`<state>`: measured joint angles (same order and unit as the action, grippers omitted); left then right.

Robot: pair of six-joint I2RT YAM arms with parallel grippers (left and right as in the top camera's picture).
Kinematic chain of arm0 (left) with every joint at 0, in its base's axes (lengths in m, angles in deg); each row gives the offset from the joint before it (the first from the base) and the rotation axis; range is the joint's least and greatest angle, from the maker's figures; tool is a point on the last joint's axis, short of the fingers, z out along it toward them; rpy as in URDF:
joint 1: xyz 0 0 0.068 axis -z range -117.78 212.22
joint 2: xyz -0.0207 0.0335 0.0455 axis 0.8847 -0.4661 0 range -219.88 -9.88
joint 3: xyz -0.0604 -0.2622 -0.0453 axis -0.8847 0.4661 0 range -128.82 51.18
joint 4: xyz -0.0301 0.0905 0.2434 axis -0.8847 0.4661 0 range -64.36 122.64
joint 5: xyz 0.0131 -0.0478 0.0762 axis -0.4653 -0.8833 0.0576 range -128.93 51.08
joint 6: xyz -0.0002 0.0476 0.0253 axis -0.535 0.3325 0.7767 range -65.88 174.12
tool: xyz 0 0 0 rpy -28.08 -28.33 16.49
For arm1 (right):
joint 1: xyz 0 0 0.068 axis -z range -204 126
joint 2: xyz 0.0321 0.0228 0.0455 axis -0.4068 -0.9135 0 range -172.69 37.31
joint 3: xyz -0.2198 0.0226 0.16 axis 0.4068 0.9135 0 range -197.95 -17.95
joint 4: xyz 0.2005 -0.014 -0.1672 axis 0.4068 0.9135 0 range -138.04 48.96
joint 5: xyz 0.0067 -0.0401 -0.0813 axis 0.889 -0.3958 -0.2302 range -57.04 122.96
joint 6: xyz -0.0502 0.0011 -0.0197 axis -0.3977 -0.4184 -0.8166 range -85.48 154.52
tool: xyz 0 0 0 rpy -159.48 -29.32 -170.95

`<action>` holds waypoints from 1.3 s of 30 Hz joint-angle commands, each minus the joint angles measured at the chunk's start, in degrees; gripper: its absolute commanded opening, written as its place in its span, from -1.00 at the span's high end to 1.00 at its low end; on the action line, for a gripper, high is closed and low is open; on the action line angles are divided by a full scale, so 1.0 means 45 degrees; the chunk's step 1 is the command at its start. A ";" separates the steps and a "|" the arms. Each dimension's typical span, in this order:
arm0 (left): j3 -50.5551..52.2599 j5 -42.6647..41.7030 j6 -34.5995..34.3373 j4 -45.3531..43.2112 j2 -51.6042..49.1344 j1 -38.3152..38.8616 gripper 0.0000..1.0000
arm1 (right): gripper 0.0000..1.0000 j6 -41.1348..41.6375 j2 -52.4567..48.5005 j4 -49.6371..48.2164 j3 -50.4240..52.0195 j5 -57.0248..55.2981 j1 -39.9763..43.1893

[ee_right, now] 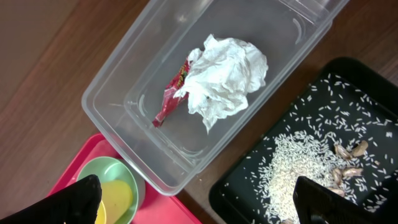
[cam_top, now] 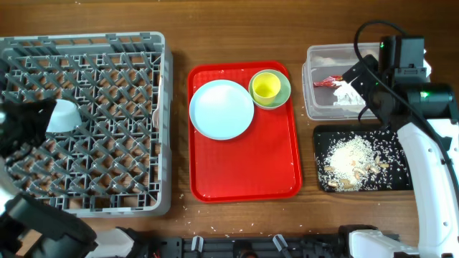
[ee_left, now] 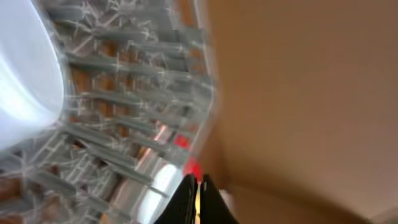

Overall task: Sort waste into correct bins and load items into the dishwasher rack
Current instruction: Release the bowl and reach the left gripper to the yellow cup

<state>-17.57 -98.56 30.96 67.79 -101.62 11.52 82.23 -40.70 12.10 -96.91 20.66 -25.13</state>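
The grey dishwasher rack [cam_top: 136, 188] fills the left. A small pale-blue dish [cam_top: 63, 116] stands in it, and it also shows in the blurred left wrist view [ee_left: 25, 74]. A white fork [cam_top: 155, 118] lies in the rack's right side. My left gripper [ee_left: 199, 200] is shut and empty beside the dish. The large pale-blue plate [cam_top: 221, 109] and the light-green bowl [cam_top: 283, 93] holding the yellow cup [cam_top: 266, 86] sit on the red tray. My right gripper [ee_right: 199, 196] is open and empty above the clear tub [ee_right: 118, 93]. The tub holds the red wrapper [ee_right: 171, 99] and the tissue [ee_right: 224, 78]. Chopsticks are out of view.
The red serving tray [cam_top: 244, 165] lies in the middle. The black tray [cam_top: 399, 179] at the right holds a heap of rice and scraps [cam_top: 350, 161]. Stray rice grains dot the wooden table around both trays. The right arm [cam_top: 423, 136] spans the right edge.
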 commanded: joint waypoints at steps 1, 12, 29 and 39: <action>-0.0034 0.7975 -0.2511 -0.0923 0.0097 0.1817 0.92 | -1.00 0.0087 0.0121 -0.0015 -0.0141 -0.0277 0.0019; -0.0029 1.2619 -0.2725 -0.1530 -0.0238 0.3109 0.92 | -0.99 0.0083 0.0126 -0.0015 -0.0141 -0.0277 0.0019; 0.0058 0.2089 0.0301 -0.1112 0.1078 0.7227 0.80 | -0.99 0.0087 0.0121 -0.0015 -0.0141 -0.0272 0.0019; -0.0253 1.0190 0.3113 -0.4600 -0.0515 1.9370 -0.57 | -1.00 0.0087 0.0121 -0.0015 -0.0141 -0.0277 0.0019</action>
<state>-17.40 -61.19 37.76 44.43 -102.72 94.82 82.20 -40.70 12.12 -96.91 20.66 -25.06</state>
